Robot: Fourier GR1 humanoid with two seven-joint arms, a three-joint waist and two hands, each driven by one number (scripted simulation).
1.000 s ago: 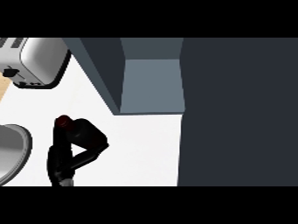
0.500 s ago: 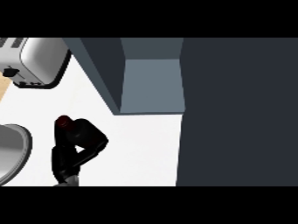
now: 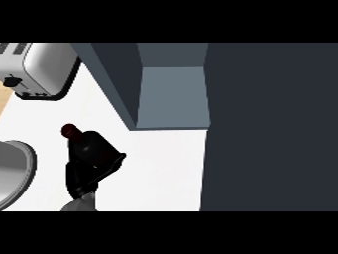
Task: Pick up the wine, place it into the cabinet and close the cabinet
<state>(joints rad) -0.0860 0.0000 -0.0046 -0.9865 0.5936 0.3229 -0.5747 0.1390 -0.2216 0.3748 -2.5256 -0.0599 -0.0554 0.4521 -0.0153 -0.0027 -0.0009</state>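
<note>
One hand (image 3: 91, 171) in view, near left, coming up from the near edge on a grey forearm; which arm it belongs to is not certain from this view, probably the left. Its black fingers are curled round the wine (image 3: 85, 144), a dark bottle with a red cap at its far end. Bottle and hand merge in colour, so the exact line of contact is hard to read. The wine lies over the white bench (image 3: 157, 168), left of centre, near the cabinet (image 3: 168, 87) but apart from it.

The cabinet stands open, far and just right of the bottle: grey floor inside, dark wall on its left. A large dark panel fills the right side.

Toaster (image 3: 32, 69), far left. A grey round vessel (image 3: 3, 173) at the left edge, beside the hand.
</note>
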